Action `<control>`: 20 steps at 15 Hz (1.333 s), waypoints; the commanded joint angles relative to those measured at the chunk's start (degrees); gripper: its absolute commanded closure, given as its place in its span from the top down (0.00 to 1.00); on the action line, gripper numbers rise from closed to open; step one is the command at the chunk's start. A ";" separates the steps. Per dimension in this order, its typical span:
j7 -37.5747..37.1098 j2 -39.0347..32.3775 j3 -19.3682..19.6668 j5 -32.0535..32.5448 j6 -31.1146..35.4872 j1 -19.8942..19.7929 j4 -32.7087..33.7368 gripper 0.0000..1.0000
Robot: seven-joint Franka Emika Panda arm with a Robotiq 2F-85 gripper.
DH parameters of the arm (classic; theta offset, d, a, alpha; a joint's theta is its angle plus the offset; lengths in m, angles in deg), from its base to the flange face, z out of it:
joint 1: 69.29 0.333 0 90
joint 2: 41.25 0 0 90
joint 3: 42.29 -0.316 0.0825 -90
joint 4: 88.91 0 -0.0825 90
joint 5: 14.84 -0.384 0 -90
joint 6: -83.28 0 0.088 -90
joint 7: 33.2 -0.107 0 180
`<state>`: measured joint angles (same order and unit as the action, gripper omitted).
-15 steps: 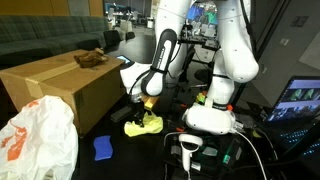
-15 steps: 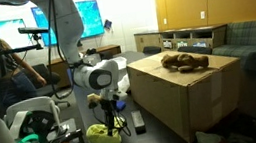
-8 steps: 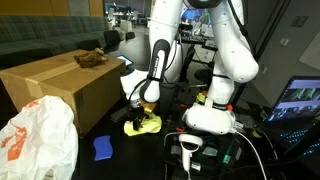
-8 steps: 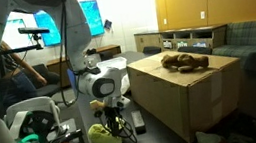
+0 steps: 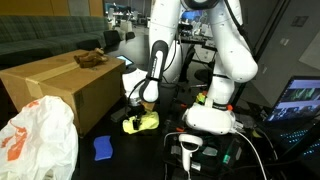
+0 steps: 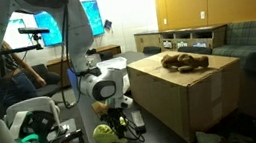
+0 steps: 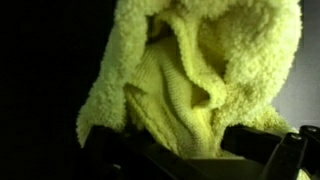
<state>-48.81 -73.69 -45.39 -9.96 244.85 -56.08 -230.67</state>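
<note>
Dark table (image 5: 128, 152), gripper (image 5: 140, 112) on yellow cloth (image 5: 146, 123)

fingers (image 6: 112, 119): down at yellow cloth (image 6: 103, 136) | cloth: near cardboard box (image 6: 187, 98) | brown plush (image 6: 185, 61): atop box

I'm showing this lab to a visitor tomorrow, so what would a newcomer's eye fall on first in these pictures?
The fluffy yellow fleece cloth fills the wrist view; in both exterior views it lies crumpled on the table right under the white robot arm's gripper. Next comes the big brown cardboard box beside the arm, with a brown plush toy lying on top.
</note>
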 commanded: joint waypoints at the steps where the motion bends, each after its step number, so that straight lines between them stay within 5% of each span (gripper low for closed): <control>1: 3.12 2.03 -0.83 -2.11 0.66 -1.23 -1.00 0.13; 7: 4.43 13.00 -3.02 -4.23 -5.72 -1.93 -4.43 0.09; 12: 1.77 24.85 -3.94 -3.52 -17.78 -0.65 -3.84 0.12; 20: -9.68 37.23 -7.00 -4.22 -38.76 -1.25 11.20 0.11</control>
<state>-53.29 -39.05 -51.03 -12.87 211.82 -56.93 -226.00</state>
